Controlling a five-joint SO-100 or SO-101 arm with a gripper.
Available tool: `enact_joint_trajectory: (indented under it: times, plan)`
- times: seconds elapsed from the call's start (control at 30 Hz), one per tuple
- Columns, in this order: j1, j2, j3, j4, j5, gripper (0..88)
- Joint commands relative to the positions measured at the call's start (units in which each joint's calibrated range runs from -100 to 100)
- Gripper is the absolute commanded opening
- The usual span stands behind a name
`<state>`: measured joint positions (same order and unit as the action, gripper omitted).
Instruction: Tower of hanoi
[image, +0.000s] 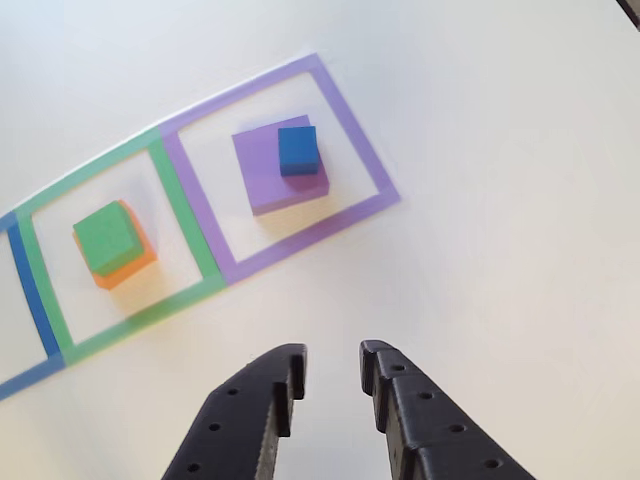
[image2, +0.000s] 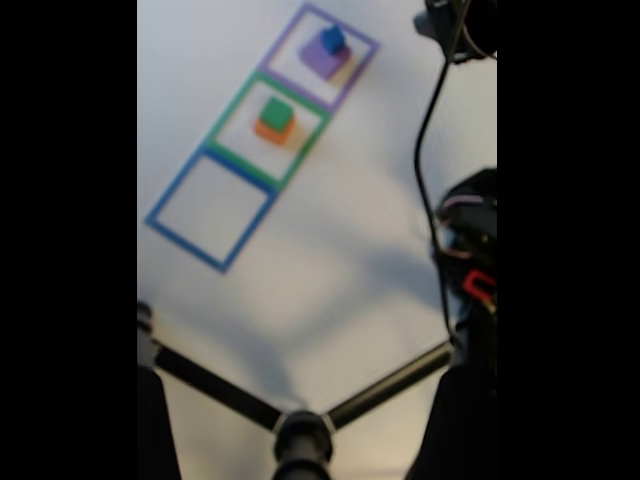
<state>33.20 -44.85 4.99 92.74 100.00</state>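
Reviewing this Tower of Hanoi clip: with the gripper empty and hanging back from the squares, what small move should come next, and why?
Probably advance the open gripper toward the blue cube and centre over it. It is the smallest block and sits free on top of the purple block in the purple square. The green block covers the orange one, and the blue square holds nothing.

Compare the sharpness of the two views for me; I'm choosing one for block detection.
Other view: fairly crisp, block edges clear on the blue block, purple block and green block, soft shadows, and the gripper in focus. Fixed view: blurred throughout, black bars on both sides, and the blue block and green block are small smudges.
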Motion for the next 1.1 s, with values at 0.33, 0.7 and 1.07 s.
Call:
enact_joint_trajectory:
  times: [0.33, 0.7, 1.07]
  plan:
    - [2.0, -9.8, 48.3, -52.3, 0.0, 31.1]
    - [7.0, -6.5, 63.7, -73.8, 0.0, 45.6]
    - [4.2, 6.9, 75.7, -104.7, 0.0, 44.9]
